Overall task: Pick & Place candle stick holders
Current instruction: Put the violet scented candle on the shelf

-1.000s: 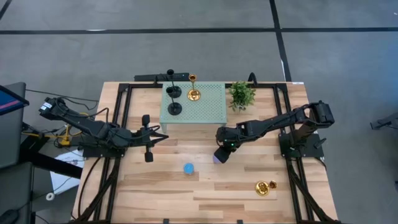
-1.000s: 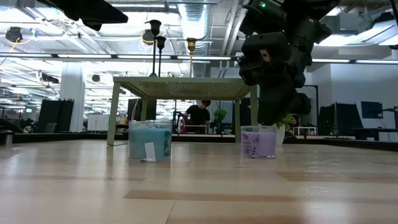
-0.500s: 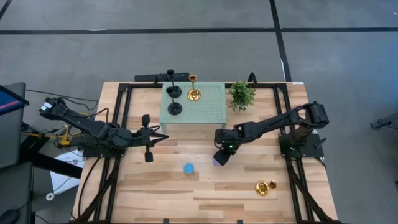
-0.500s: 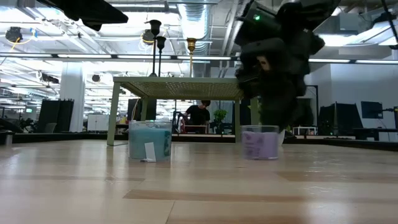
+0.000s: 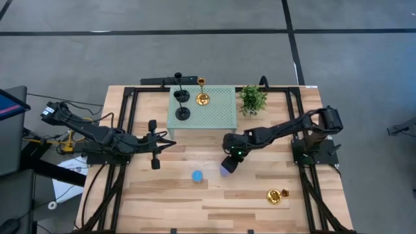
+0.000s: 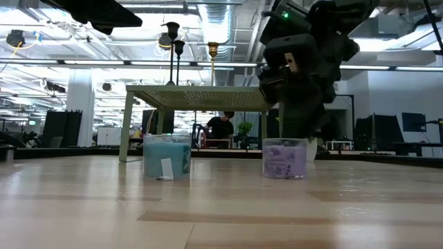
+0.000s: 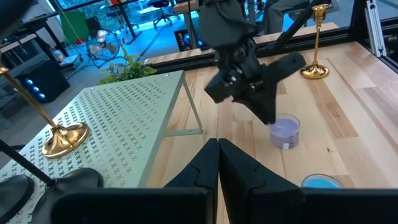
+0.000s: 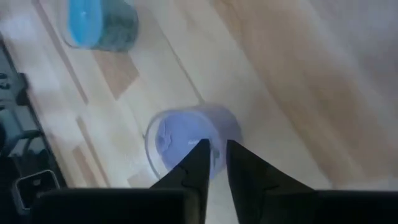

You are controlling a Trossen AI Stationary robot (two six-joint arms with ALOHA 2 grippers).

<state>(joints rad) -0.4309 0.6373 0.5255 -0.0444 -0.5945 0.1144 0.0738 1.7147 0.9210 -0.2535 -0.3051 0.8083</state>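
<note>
- At centre frame in the high view, the right gripper (image 5: 227, 167) hangs over a purple candle jar (image 5: 225, 169), not over any candle stick holder.
- Its fingers (image 8: 200, 163) stand slightly apart, straddling the jar's rim (image 8: 186, 140); whether they actually pinch the glass I cannot tell.
- Three holders already stand on the green perforated stand (image 5: 218, 114) at upper centre: two black holders (image 5: 182, 104) and a gold holder (image 5: 202, 97).
- A second gold holder (image 5: 275, 195) lies at lower right, well apart from the stand.
- Probably the jar is being shifted; next comes reaching for that gold holder.
- Left gripper (image 5: 155, 144) waits mid-left, pressed together, empty.
- A blue candle jar (image 5: 197, 175) sits nearby.
</note>
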